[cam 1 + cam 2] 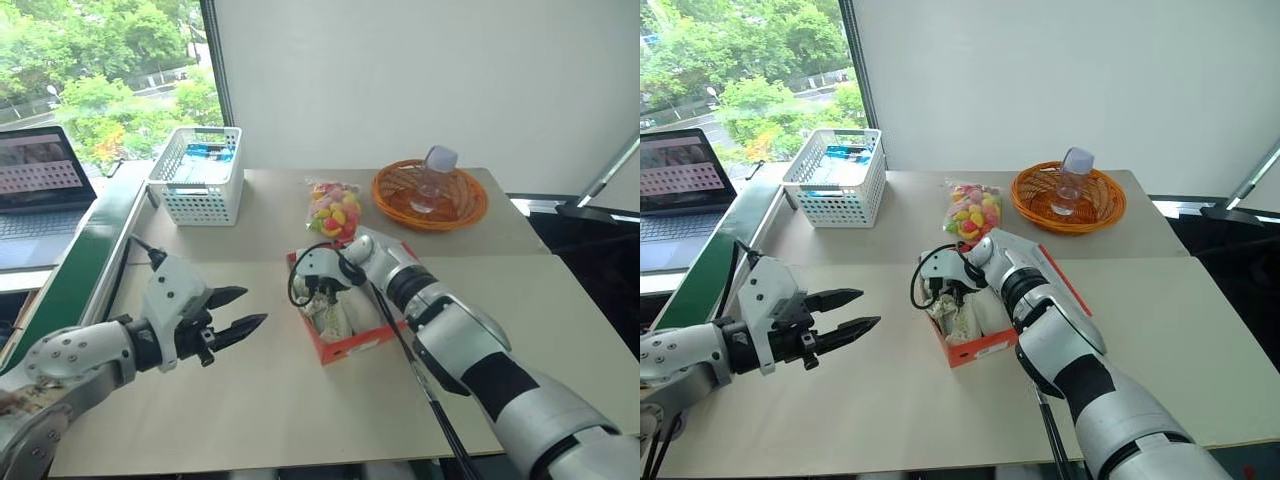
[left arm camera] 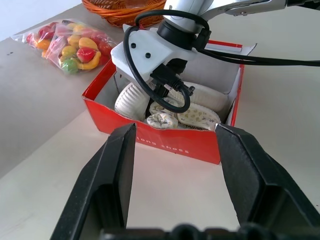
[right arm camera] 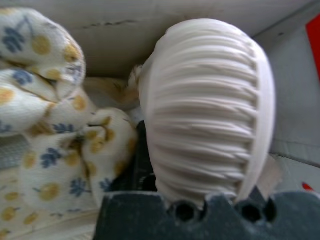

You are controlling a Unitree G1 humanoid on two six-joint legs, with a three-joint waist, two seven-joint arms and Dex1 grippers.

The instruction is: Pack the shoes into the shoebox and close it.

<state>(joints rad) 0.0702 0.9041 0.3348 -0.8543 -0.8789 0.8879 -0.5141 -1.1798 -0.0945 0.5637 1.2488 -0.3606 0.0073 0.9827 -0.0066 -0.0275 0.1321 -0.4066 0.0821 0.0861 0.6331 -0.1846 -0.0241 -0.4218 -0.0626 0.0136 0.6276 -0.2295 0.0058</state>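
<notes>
While my right pincer [image 1: 318, 296] reaches down into the shoebox [image 1: 352, 344], its fingers are slightly parted; the wrist view puts a shoe's ribbed cream sole [image 3: 210, 110] right up against it, with a crumpled cloth printed in blue and yellow flowers [image 3: 45, 125] just beside that shoe. Both shoes [image 2: 197, 107] lie inside the red box, around the pincer, and the box is open, its lid [image 1: 1068, 283] folded back under my right forearm.

My left pincer [image 1: 238, 322] hangs over the bare table [image 1: 250, 400], fingers spread with nothing between them, pointing at the near red wall of the shoebox, which sits a little way ahead of it.

Beyond the box from the right pincer lies a clear bag of coloured candies [image 1: 335, 209], and further off an orange wicker basket [image 1: 428, 196] holding a plastic bottle [image 1: 433, 174]. Far beyond the left pincer stands a white lattice basket [image 1: 197, 174]. Off the table on that side sits a laptop [image 1: 40, 190].
</notes>
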